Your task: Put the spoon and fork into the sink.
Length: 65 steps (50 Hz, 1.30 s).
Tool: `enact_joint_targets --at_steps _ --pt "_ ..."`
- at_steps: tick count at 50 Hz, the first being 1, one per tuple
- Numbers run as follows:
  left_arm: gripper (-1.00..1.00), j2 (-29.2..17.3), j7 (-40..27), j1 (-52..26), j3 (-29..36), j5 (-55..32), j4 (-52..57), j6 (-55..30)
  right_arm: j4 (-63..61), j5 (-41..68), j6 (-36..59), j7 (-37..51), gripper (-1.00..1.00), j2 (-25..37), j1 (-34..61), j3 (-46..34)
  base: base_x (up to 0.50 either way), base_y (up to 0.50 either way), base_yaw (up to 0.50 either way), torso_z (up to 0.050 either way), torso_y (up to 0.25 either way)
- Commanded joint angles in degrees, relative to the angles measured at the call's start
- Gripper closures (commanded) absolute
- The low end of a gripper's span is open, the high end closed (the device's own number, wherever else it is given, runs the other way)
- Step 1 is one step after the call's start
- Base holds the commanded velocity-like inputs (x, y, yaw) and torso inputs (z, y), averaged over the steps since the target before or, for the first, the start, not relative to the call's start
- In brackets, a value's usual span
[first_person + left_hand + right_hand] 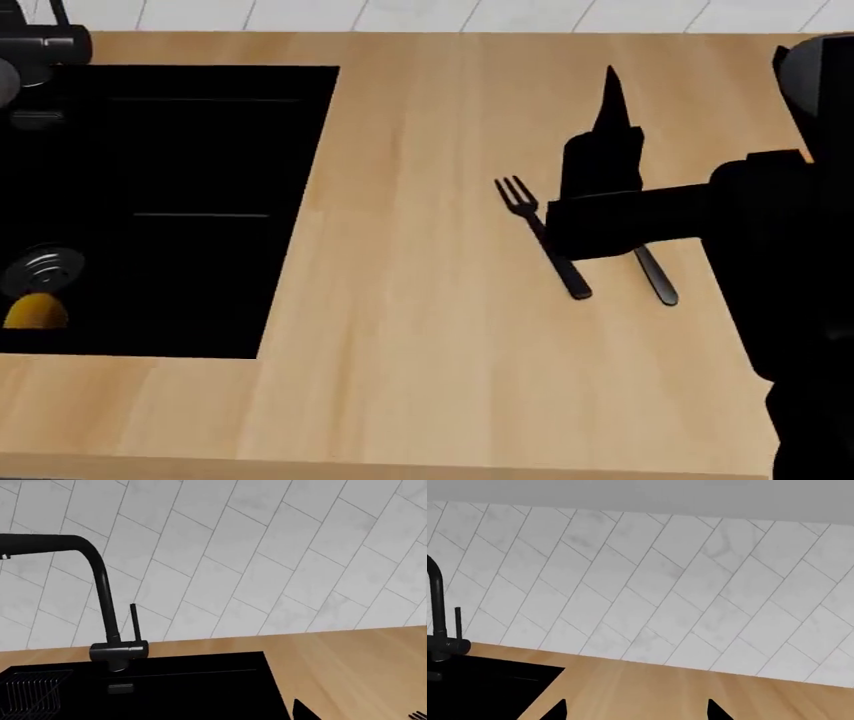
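I see the fork point(541, 237) flat on the wooden table point(427, 380), tines toward 11 o'clock. My right gripper point(607, 120) hangs over the table just at the fork's 2 o'clock, with its fingers spread wide. The spoon point(657, 277) lies beside the fork, mostly hidden under my arm. The black sink point(160, 150) is far off at 9 o'clock. I can see a fingertip of my left gripper.

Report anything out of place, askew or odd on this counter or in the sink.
Nothing is spilled or broken. The fork lies flat on the countertop, and a second utensil handle pokes out from under the right gripper. A small yellow object sits by the drain in the sink.
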Motion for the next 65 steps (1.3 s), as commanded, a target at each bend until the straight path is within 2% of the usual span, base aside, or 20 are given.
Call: enact_joint_targets --at_steps 1,17,41,65 --pt "-1.00 0.77 0.85 -0.75 -0.99 0.13 0.12 -0.92 -0.12 1.75 1.25 -0.22 -1.00 -0.70 1.22 1.59 0.26 -0.22 0.00 0.000 0.000" --pt "-1.00 0.69 0.45 -1.33 -1.15 -0.39 0.21 -1.43 1.02 4.75 -0.93 1.50 -1.00 0.37 0.75 0.32 0.26 -0.20 0.00 0.000 0.000" --pt "-1.00 0.65 -0.13 -1.39 -0.84 -1.05 -0.02 -1.46 1.87 6.68 -3.24 2.27 -1.00 1.55 -0.92 -1.26 0.25 0.00 0.00 0.000 0.001" --pt "-1.00 0.68 -0.54 -1.02 -0.32 -1.33 -1.93 0.24 3.36 8.13 -4.27 3.33 -1.00 1.33 -1.62 -0.49 0.05 0.02 0.00 0.000 0.000"
